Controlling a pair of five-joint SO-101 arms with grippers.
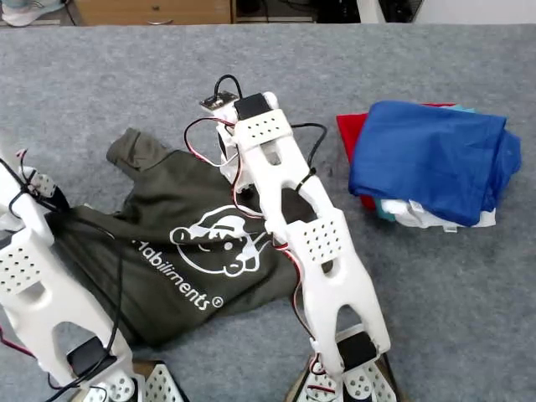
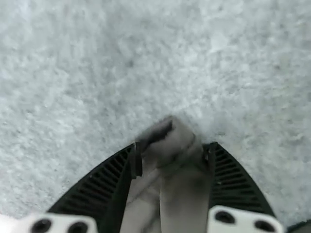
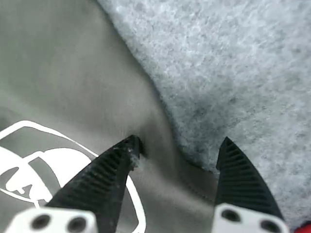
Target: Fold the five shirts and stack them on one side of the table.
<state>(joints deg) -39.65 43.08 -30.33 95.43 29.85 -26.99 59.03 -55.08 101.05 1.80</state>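
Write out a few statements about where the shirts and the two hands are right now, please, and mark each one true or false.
1. The left hand is shut on a bunch of the olive shirt. True.
2. The right hand is clamped shut on that shirt. False: it is open, its fingers either side of the shirt's edge.
3. The blue shirt lies on top of the stack. True.
4. The olive shirt is folded and lies on the stack. False: it lies spread out on the table, apart from the stack.

olive shirt point(image 1: 167, 251): rumpled, white print up, centre-left | folded stack point(image 1: 427, 159): blue on top, right
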